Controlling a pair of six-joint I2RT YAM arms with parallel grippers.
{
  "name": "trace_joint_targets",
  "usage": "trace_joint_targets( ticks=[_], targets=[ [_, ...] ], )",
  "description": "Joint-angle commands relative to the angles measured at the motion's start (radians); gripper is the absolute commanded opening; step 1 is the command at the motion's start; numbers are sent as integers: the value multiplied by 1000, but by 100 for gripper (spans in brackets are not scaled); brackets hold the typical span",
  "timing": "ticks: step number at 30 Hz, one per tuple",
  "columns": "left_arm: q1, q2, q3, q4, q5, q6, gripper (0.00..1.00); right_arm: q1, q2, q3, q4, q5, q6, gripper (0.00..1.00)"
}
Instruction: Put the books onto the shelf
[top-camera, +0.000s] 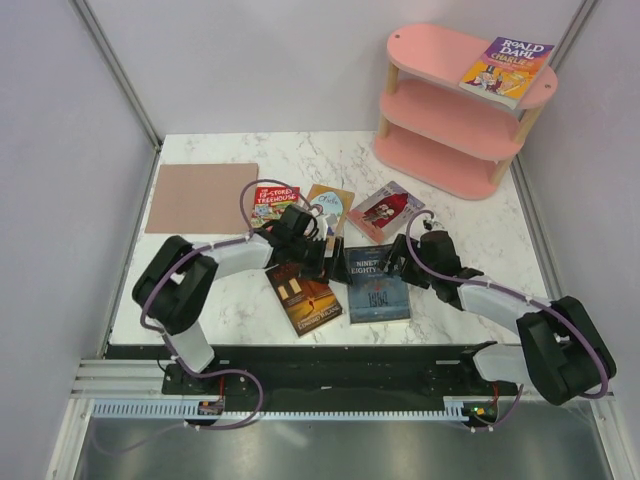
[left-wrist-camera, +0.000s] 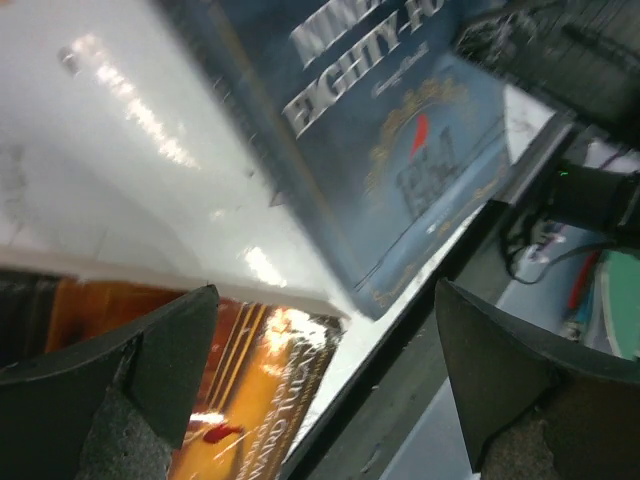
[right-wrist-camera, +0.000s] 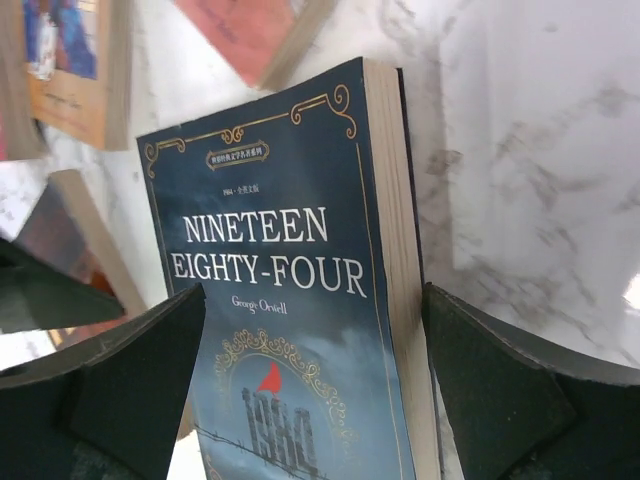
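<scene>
Left gripper (left-wrist-camera: 325, 295) and right gripper (right-wrist-camera: 310, 300) wide open, holding nothing, near the blue book (top-camera: 378, 283), middle of the worktop (top-camera: 240, 300).

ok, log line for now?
left pincer open | right pincer open, aimed at Nineteen Eighty-Four | Roald Dahl book on shelf top

I work in a robot test cell, a lab rather than a home. Plain pale wall panels (top-camera: 60, 150) set in metal framing (top-camera: 115, 70) close off my marble-look worktop (top-camera: 330, 160). I am bolted to a black base plate (top-camera: 340, 365), and a slotted cable duct (top-camera: 330, 408) runs along the near edge.
</scene>
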Motion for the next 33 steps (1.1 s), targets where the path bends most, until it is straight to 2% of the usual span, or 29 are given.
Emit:
trace_joint_targets(
  ticks=[1, 5, 7, 8, 9, 11, 12, 13, 15, 16, 17, 18, 21, 26, 30, 33],
  targets=[
    [-28, 154, 102, 23, -17, -62, 99, 6, 75, -63, 97, -133, 26, 96],
    [-46, 264, 183, 21, 6, -73, 99, 5, 117, -64, 182, -211, 22, 93],
    [-52, 299, 220, 14, 9, -78, 99, 5, 147, -84, 289, -256, 38, 86],
    [-54, 307, 226, 15, 15, -84, 100, 5, 161, -83, 317, -308, 48, 82],
    [-54, 311, 234, 26, 21, -90, 100, 5, 177, -80, 343, -336, 56, 69],
    [-54, 311, 237, 27, 26, -95, 100, 5, 232, -76, 461, -438, 96, 58],
    [-54, 308, 240, 29, 23, -92, 100, 6, 252, -79, 512, -474, 111, 47],
    [-54, 305, 243, 31, 15, -84, 100, 7, 301, -86, 605, -498, 124, 44],
    [-54, 305, 254, 32, 20, -79, 100, 8, 354, -75, 670, -581, 144, 44],
    [-54, 313, 257, 34, 30, -79, 100, 10, 405, -51, 690, -601, 147, 38],
    [-54, 314, 261, 34, 37, -79, 100, 13, 424, -40, 693, -619, 144, 25],
    [-54, 313, 266, 35, 37, -78, 100, 16, 439, -34, 700, -633, 150, 0],
    [-52, 261, 237, 37, 1, -72, 100, 14, 421, -59, 735, -609, 158, 0],
    [-52, 68, 127, 40, -121, -62, 100, 14, 205, -29, 514, -528, 64, 0],
    [-54, -40, 73, 35, -222, -90, 99, 8, 30, 63, 312, -459, -3, 0],
    [-54, -83, 51, 52, -261, -93, 99, -7, -25, 114, 269, -448, -13, 0]
  ],
)
